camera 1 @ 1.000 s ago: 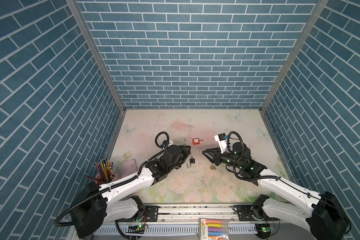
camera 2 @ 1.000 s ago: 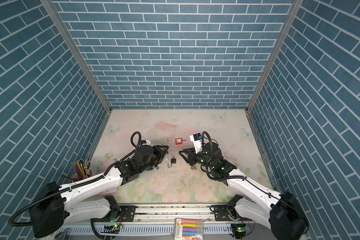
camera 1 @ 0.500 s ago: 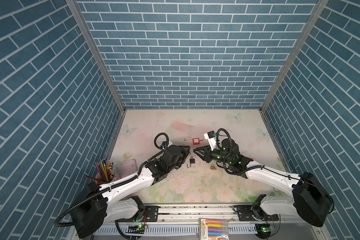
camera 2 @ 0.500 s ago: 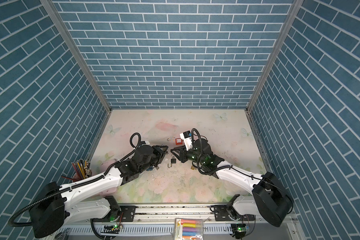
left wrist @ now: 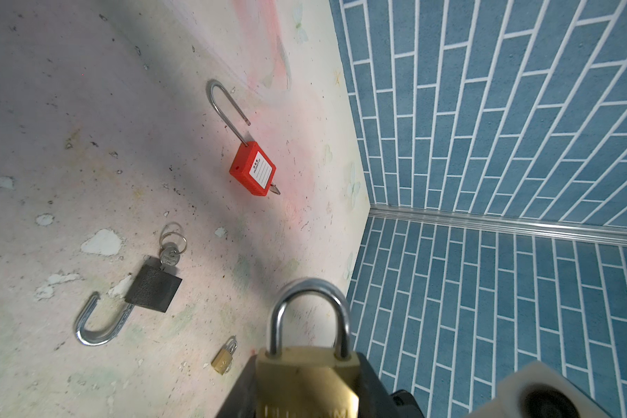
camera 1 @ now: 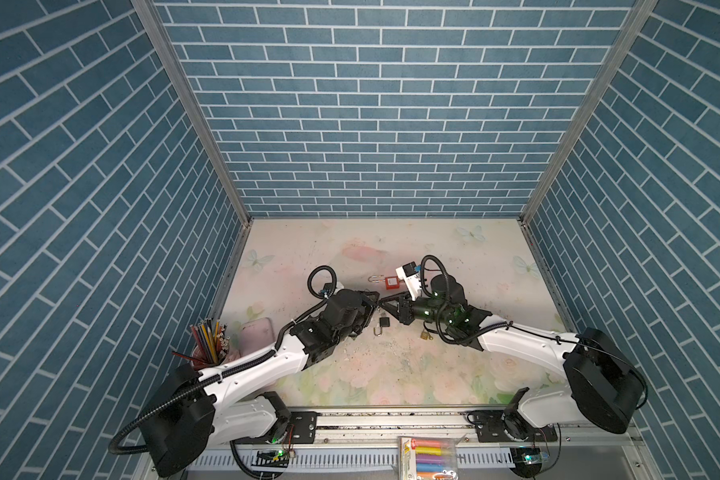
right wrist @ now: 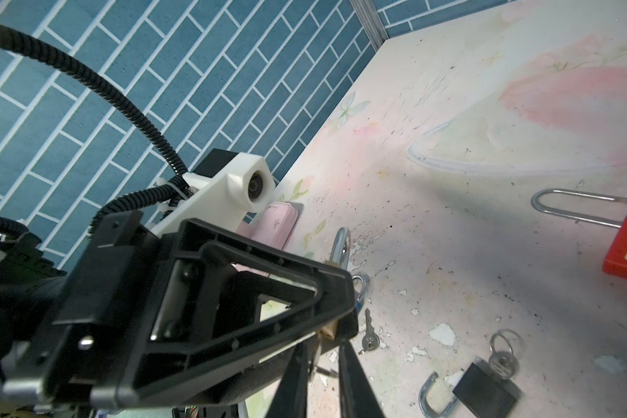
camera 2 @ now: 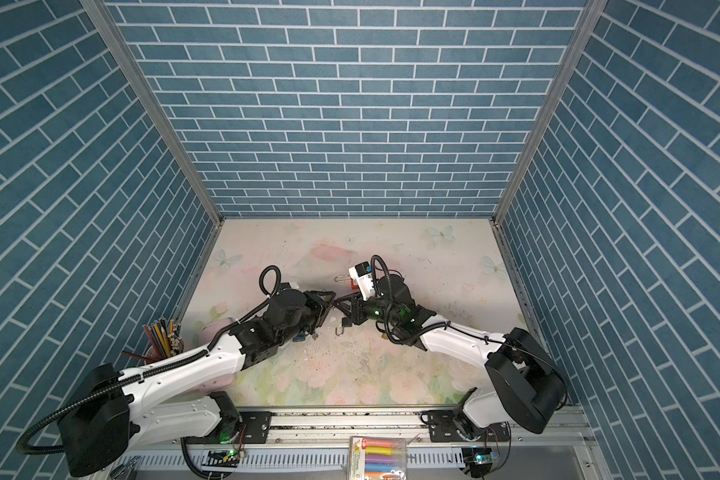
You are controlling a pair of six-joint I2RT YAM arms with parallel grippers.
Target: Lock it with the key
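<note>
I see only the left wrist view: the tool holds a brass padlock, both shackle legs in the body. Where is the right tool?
Observer: In both top views the right tool faces the left tool almost tip to tip.
Operator: Does it hold a key?
Observer: I cannot tell; in the right wrist view its fingers stand close together at the brass padlock's end opposite the shackle.
Operator: Any spare key?
Observer: Yes, a loose key lies on the table near the left tool.

bright even light, soft shadows, blurred foreground
</note>
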